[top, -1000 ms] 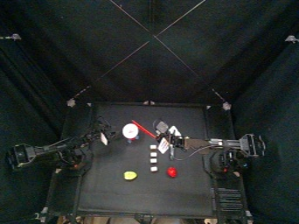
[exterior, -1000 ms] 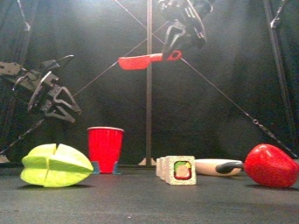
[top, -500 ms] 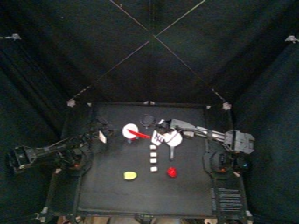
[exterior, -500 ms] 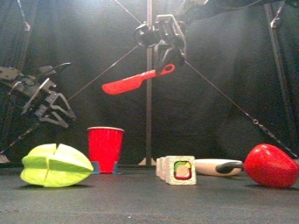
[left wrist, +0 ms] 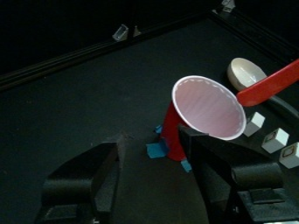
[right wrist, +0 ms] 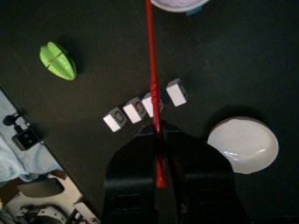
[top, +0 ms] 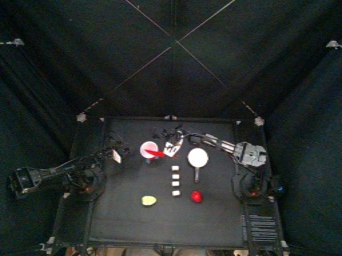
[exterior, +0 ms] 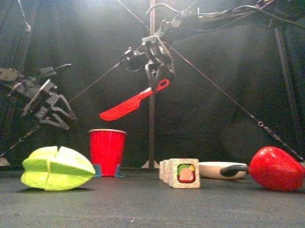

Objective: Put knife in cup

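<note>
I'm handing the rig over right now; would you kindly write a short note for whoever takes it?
Right gripper: jaws shut on the knife, held in the air, tilted, blade end angled down towards the cup.
Left gripper: jaws open, empty, hanging in the air near the cup.
Cup: upright on the table, nothing in it as seen from the left wrist view.
Done: knife picked up and brought over near the cup.
Left: line the knife up over the cup's mouth, lower it in, release.

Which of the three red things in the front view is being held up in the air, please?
The knife: the right gripper holds it slanting above the cup, which stands on the table, as does the rounded red object at the far right.
</note>
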